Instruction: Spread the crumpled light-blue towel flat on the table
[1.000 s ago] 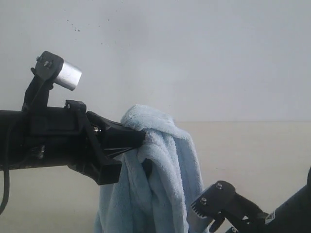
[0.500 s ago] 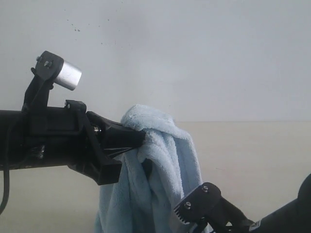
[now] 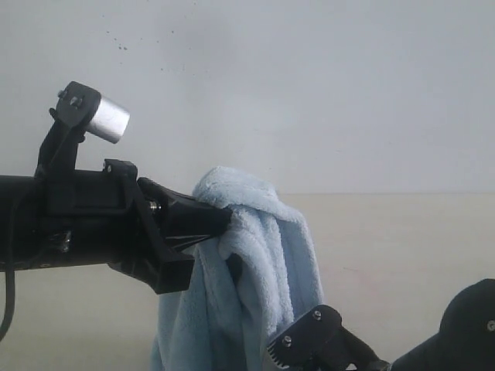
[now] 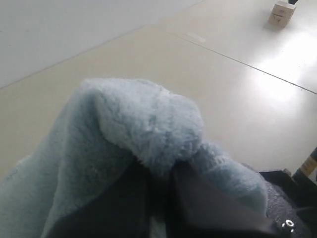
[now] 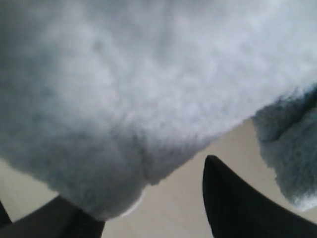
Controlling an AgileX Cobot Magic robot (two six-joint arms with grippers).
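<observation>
The light-blue towel (image 3: 263, 255) hangs bunched in the air above the beige table (image 3: 402, 247). My left gripper (image 3: 224, 224) is shut on its top fold, and cloth drapes over both fingers. In the left wrist view the fluffy towel (image 4: 143, 124) bulges just beyond my left gripper (image 4: 161, 198), pinched between the dark jaws. My right gripper (image 3: 290, 352) sits low at the hanging towel's right edge. The right wrist view shows the towel (image 5: 148, 74) filling the frame, its lower edge dipping between the spread jaws of my open right gripper (image 5: 141, 186).
A white speckled wall (image 3: 309, 93) rises behind the table. A small wooden block (image 4: 280, 12) stands far off on the table in the left wrist view. The silver camera barrel (image 3: 108, 120) sticks up from the left arm.
My right gripper has moved left and slightly down, closing in on the hanging towel's lower right side. The left gripper and the towel have stayed still.
</observation>
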